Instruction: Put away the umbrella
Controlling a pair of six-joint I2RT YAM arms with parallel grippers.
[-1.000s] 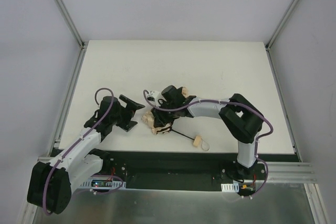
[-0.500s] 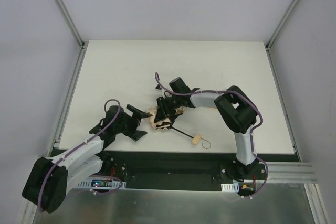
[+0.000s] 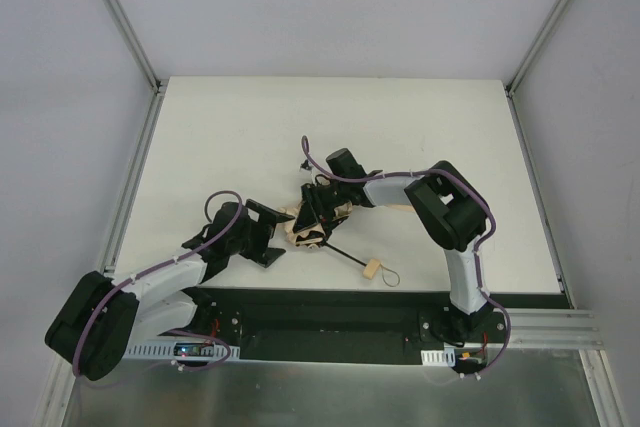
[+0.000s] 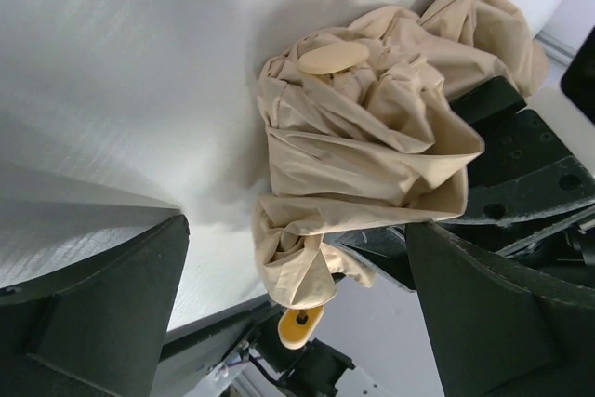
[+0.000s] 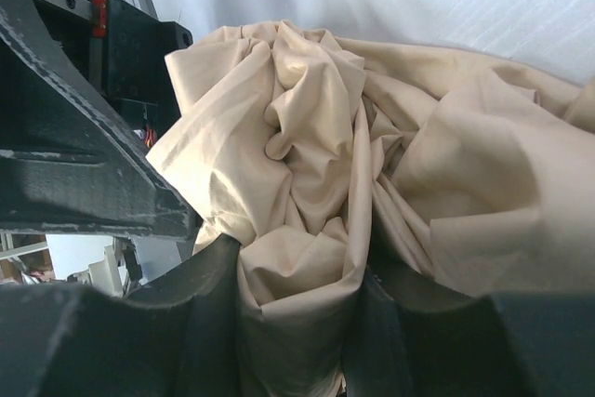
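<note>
Near the table's (image 3: 420, 137) front edge, my right gripper (image 3: 316, 215) pinches the bunched beige canopy of the umbrella (image 3: 301, 237), apparently gathering it closed; my left gripper (image 3: 274, 235) waits just beside, jaws spread wide, likely ready to assist

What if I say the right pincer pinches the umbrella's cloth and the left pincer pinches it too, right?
No. The left pincer is open, not pinching, as the left wrist view shows. The right pincer does pinch the cloth of the umbrella.
</note>
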